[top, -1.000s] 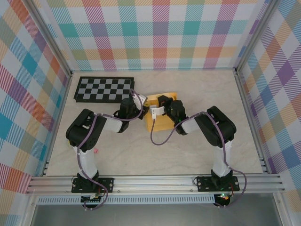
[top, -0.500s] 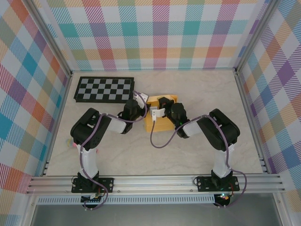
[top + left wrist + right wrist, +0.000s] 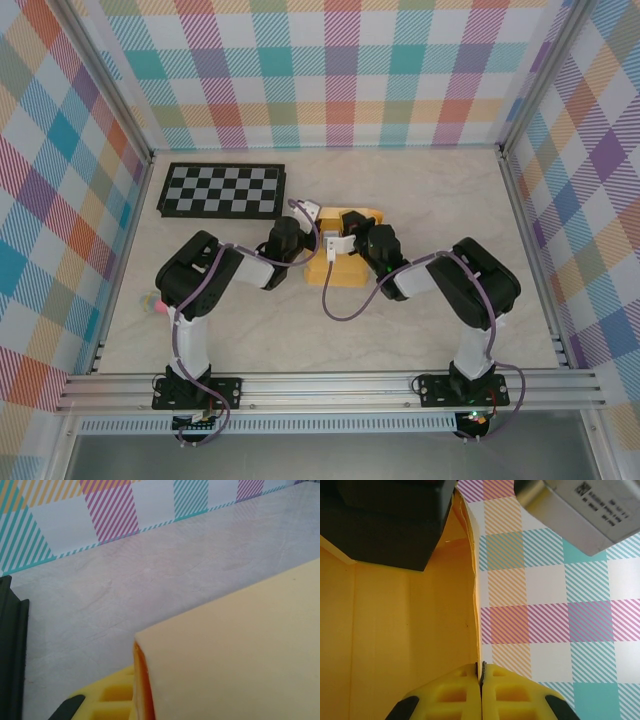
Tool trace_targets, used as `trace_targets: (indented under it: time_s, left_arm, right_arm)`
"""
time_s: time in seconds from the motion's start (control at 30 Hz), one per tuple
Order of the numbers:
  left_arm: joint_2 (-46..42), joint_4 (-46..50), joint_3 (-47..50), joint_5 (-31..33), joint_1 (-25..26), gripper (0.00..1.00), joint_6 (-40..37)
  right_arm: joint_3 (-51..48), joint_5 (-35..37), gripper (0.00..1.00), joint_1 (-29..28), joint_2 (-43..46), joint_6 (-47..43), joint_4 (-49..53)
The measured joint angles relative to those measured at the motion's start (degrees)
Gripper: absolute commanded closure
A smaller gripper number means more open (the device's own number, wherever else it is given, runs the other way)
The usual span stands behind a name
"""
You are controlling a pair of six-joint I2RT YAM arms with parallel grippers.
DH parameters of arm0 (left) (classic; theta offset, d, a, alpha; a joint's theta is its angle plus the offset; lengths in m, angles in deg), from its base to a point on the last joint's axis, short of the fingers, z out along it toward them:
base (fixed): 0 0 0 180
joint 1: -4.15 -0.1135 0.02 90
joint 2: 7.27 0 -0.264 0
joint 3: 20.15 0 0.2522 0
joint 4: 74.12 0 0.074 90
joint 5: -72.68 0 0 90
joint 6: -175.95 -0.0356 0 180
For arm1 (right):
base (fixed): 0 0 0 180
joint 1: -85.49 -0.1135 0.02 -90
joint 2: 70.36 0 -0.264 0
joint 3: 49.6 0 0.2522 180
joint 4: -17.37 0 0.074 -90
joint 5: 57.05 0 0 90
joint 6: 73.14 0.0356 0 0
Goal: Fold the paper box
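The right end effector (image 3: 481, 672) has its two yellow fingers pressed together on the thin upright edge of one wall of the paper box (image 3: 395, 630), whose yellow-orange inside spreads away to its left in the right wrist view. Of the left end effector (image 3: 311, 214), the left wrist view gives one yellow finger (image 3: 112, 705) lying against a pale card panel of the box (image 3: 240, 645). The second finger is behind that panel, so I cannot tell whether this one is clamped or parted. Counted from above: two end effectors, one box (image 3: 345, 268), one checkerboard panel (image 3: 222, 190), one small pinkish piece (image 3: 151, 300). The box sits on the counter (image 3: 440, 200) between the two, the left at its far-left corner, the right (image 3: 336, 243) over its middle and covering part of it. Ahead of the right end effector stand a black block (image 3: 390, 520) and a grey labelled housing (image 3: 585, 510), both cut off at the top. The checkerboard lies beyond and to the left of the left end effector, apart from the box. The pinkish piece lies well back and left of it, by that arm's elbow, too small to make out.
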Motion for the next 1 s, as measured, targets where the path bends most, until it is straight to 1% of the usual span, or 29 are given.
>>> trace_targets:
  time_s: [0.07,0.13,0.23,0.3,0.43,0.47,0.5,0.57,0.63,0.7,0.8,0.9,1.0]
  left_arm:
    - [0.0,0.33,-0.02,0.55,0.09,0.96,1.84]
    - [-0.04,1.25,-0.22,0.85,0.13,0.96,3.63]
    - [-0.74,3.8,-0.39,0.9,0.13,0.96,6.78]
    - [-2.12,5.95,-0.39,0.92,0.13,0.96,9.38]
    - [-6.36,9.49,-0.39,1.62,0.11,0.98,15.82]
    - [-7.85,10.95,-0.39,1.92,0.09,0.98,18.03]
    - [-9.46,12.74,-0.5,1.99,0.0,0.98,20.35]
    - [-12.28,16.65,-1.05,2.14,-0.35,0.99,24.94]
    - [-14.8,20.33,-1.62,1.9,-0.92,1.0,29.27]
    - [-17.14,23.65,-1.73,0.87,-1.57,1.0,32.33]
    - [-18.82,27.1,-1.75,-0.55,-2.34,1.0,32.15]
    - [-18.88,29.31,-1.73,-2.89,-3.04,1.0,29.77]
    - [-18.67,30.34,-1.73,-6.21,-3.74,1.0,28.83]
  right_arm:
    - [-0.5,-1.07,0.8,-0.79,1.25,1.07,2.01]
    - [-0.85,-2.64,0.74,-1.6,4.31,3.8,6.19]
    - [-0.81,-6.14,0.69,-1.66,12.98,11.28,15.65]
    - [-0.11,-8.52,0.67,-0.66,20.17,17.62,22.05]
    - [2.86,-14.38,0.66,2.51,30.1,29.73,32.96]
    - [3.54,-16.09,0.61,3.63,32.26,33.64,35.67]
    - [4.04,-17.62,0.58,4.83,34.05,37.64,38.18]
    - [4.98,-19.19,0.56,7.32,36.7,46.6,43.23]
    - [6.64,-19.96,0.57,10.73,38.36,56.76,49.29]
    - [8.66,-22.49,0.57,15.89,39.1,65.55,54.9]
    - [10.1,-28.11,0.57,23.76,39.23,73.46,60.67]
    - [10.78,-34.97,0.58,29.86,37.44,75.49,65.2]
    - [13.38,-41.86,0.6,33.16,32.48,72.63,69.88]
